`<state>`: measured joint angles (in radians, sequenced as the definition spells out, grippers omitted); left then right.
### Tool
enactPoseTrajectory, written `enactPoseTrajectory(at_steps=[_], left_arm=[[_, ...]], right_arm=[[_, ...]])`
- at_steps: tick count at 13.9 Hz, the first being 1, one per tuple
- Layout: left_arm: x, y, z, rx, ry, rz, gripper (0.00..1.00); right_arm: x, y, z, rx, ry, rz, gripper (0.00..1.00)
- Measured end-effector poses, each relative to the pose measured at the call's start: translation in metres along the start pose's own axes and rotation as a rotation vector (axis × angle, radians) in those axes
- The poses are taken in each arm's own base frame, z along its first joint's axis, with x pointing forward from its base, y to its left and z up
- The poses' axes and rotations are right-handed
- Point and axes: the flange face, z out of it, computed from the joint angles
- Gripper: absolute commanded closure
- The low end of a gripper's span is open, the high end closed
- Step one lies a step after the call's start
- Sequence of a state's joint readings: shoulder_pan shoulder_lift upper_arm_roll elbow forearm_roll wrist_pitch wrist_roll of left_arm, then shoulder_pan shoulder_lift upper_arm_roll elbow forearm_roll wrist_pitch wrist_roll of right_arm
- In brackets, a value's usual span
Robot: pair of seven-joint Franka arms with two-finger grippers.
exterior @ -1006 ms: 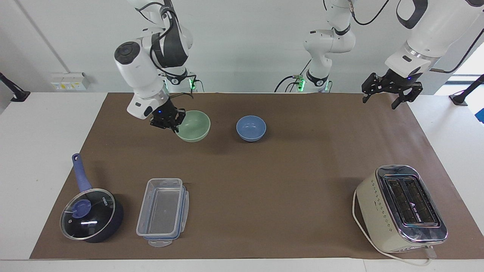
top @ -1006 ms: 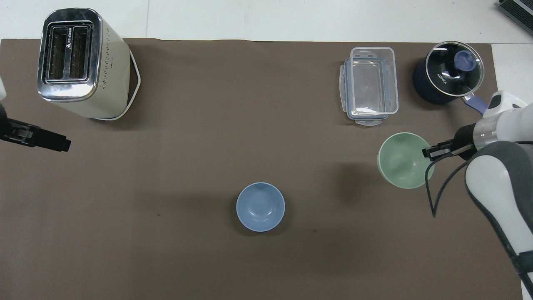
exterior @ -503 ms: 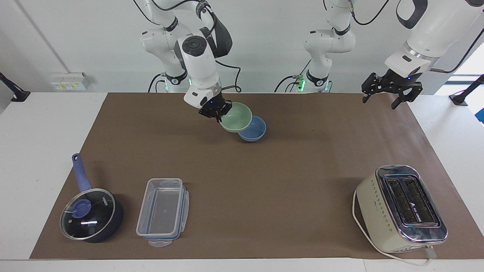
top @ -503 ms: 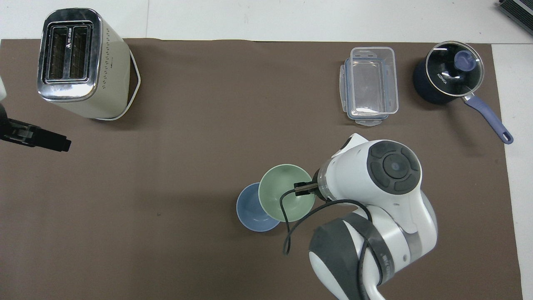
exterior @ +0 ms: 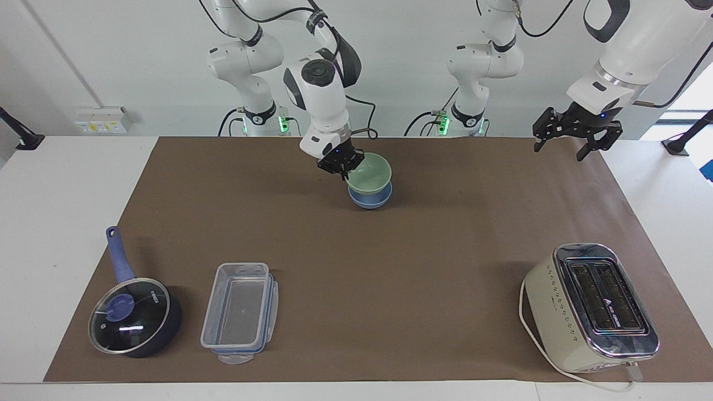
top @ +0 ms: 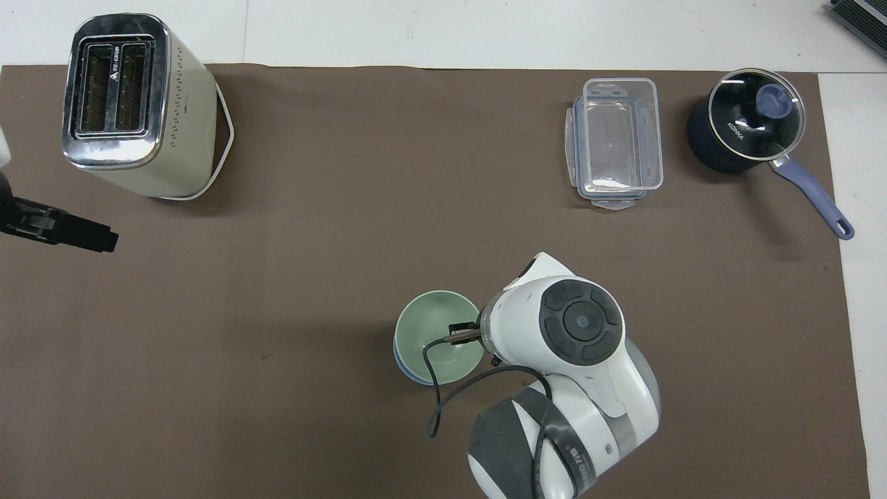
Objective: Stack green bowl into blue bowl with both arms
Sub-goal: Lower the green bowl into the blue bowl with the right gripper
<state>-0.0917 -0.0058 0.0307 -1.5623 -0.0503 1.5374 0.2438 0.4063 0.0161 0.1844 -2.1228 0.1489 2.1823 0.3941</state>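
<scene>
Right gripper (exterior: pixel 344 169) clamped on rim of green bowl (exterior: pixel 370 172), on the bowl's side toward the right arm's end of the table. Green bowl is held just over the blue bowl (exterior: pixel 370 199), not yet lowered into it, slightly tilted. In the overhead view only a thin blue crescent (top: pixel 405 366) shows under the green bowl (top: pixel 431 333), right gripper (top: pixel 460 335) at its rim with a black cable looping across. Both bowls near the robots' edge of the brown mat (exterior: pixel 390 267), about midway along it.

Left gripper (exterior: pixel 576 133) open, fingers apart, empty, waiting in the air over the mat's edge at the left arm's end; in the overhead view its tip (top: pixel 69 232) pokes in over the mat's edge.

Toaster (exterior: pixel 590 306) by the mat corner away from the robots, left arm's end. Clear plastic container (exterior: pixel 239 312) and lidded blue saucepan (exterior: pixel 133 314) side by side by the other corner along that edge, right arm's end, saucepan nearer the corner
</scene>
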Motion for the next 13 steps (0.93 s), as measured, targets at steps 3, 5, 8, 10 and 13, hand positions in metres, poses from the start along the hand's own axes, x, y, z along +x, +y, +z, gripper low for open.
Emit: enactPoseTrajectory(at_steps=[3, 5, 8, 10, 13], left_arm=[[0.000, 0.000, 0.000, 0.000, 0.000, 0.000, 0.00], [0.000, 0.000, 0.000, 0.000, 0.000, 0.000, 0.00], [0.000, 0.000, 0.000, 0.000, 0.000, 0.000, 0.00], [0.000, 0.000, 0.000, 0.000, 0.000, 0.000, 0.00], [0.000, 0.000, 0.000, 0.000, 0.000, 0.000, 0.00]], right_arm=[[-0.006, -0.003, 0.014, 0.002, 0.011, -0.005, 1.00], [-0.011, -0.005, 0.025, 0.003, 0.015, -0.009, 1.00], [-0.011, -0.005, 0.033, 0.005, 0.021, -0.008, 1.00], [-0.010, -0.004, 0.037, 0.007, 0.025, -0.006, 1.00], [-0.008, -0.004, 0.045, 0.008, 0.023, -0.004, 1.00]])
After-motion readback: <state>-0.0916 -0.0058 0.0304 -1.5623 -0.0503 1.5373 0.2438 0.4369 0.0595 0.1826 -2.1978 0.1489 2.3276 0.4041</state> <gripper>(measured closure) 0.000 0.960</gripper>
